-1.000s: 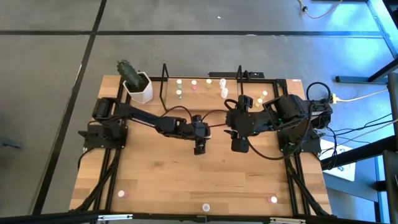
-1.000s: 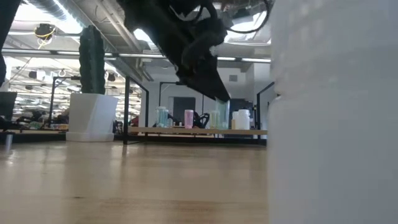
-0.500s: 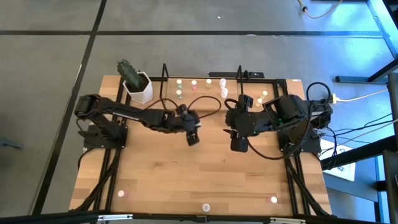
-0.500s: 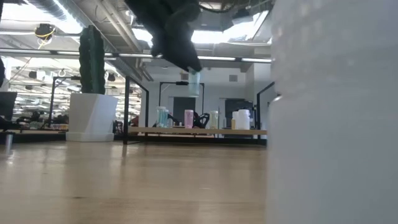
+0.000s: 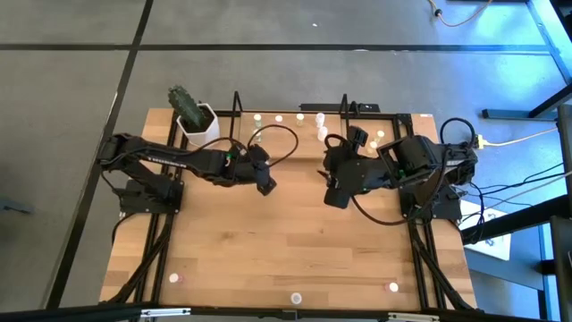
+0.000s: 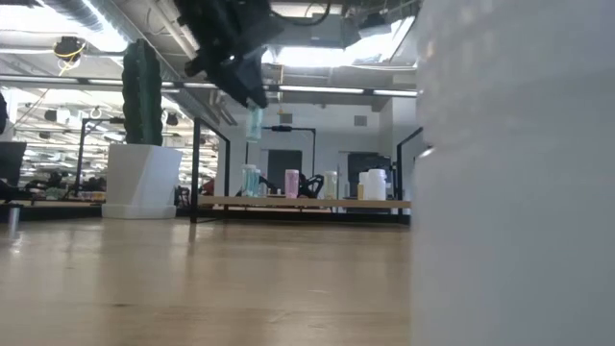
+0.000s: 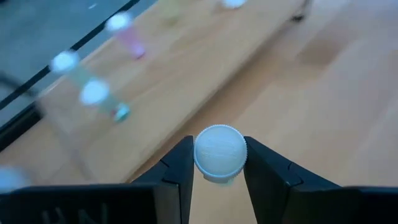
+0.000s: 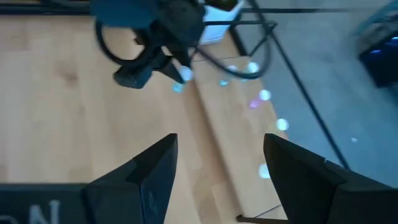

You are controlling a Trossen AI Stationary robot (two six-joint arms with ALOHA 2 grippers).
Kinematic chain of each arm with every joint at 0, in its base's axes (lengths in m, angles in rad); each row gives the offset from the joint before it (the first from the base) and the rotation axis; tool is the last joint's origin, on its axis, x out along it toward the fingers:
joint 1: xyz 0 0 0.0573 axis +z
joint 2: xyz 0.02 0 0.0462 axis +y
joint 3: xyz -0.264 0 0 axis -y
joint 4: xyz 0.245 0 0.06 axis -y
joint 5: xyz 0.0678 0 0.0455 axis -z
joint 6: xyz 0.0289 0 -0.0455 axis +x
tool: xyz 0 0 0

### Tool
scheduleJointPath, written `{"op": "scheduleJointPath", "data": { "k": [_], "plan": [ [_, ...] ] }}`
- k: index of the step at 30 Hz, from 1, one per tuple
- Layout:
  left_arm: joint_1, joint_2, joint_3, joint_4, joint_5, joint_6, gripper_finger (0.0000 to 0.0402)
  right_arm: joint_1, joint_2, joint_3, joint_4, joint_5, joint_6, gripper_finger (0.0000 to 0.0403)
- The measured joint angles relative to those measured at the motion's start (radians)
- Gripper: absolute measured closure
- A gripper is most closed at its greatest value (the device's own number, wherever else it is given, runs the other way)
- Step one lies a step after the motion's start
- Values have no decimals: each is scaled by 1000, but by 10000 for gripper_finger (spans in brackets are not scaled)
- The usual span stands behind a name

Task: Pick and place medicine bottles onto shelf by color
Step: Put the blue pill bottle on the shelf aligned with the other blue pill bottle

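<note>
**A:** Looking at the left gripper [image 7: 219, 163], what sits between its jaws?

**B:** One medicine bottle [image 7: 219, 152], clamped by its sides just under the white cap. In the low view the bottle [image 6: 254, 125] hangs upright below the jaws, well clear of the tabletop [image 6: 192, 288], probably so it can go down standing on its base.

**A:** And where is the shelf from there?

**B:** Just ahead of the jaws. In the high view the left gripper [image 5: 263, 183] hovers just in front of the shelf [image 5: 235, 112], near the end beside the cactus pot [image 5: 198, 125]. Several bottles already stand in a row on the shelf floor, and the ones nearest the jaws look green or teal, so I judge the bottle is being carried to its colour group. A pink bottle [image 7: 127, 36] stands farther along.

**A:** What about the other arm?

**B:** The right gripper [image 5: 332, 193] waits off to the side of the left jaws, above bare wood, its jaws apart and holding nothing. Holding back there keeps the approach to the shelf free.

**A:** Anything left to fetch?

**B:** Three more bottles stand far behind both jaws along the near edge of the tabletop, one of them a white-topped bottle [image 5: 296, 298]. Setting this one down without nudging its neighbours calls for a steady descent.
</note>
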Motion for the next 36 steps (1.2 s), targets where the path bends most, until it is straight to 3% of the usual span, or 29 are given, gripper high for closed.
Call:
{"op": "scheduleJointPath", "data": {
  "k": [5, 14, 18, 27, 36],
  "plan": [
    [47, 3, -1, -74, -30, -94, 295, -12, 5, 0, -1, 77, -3, 163],
    [167, 9, -1, -75, -58, -124, 295, -36, 6, 0, -1, 85, -6, 163],
    [216, 35, -1, -62, -21, -111, 295, -38, 6, 0, -1, 84, -7, 163],
    [226, 95, -1, 70, 53, 120, 295, -38, 6, 0, -2, 83, -7, 163],
    [229, 96, -1, 75, 66, 325, 295, -38, 6, 0, -2, 83, -7, 163]
  ]
}}
